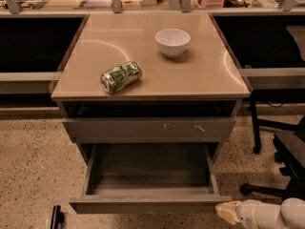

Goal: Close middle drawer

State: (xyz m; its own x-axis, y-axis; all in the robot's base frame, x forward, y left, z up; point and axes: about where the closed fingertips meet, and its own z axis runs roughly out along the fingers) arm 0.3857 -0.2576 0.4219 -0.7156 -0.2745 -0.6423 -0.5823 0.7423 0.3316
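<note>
Claw (228,212) just beside the open middle drawer (150,204)

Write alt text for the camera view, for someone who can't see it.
The middle drawer stands pulled open, with the robot's gripper low beside its front corner. On the cabinet top above sit a white bowl and a green can on its side.

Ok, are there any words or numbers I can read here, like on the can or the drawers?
No text here can be read.
The can: green and white print, too blurred to read.
The bowl: plain white, no words.
The middle drawer: open, plain grey front, no label.
The drawer above: only pale scratches, not letters.
The gripper: low on the right, beside the open drawer's front corner, no marking visible.
</note>
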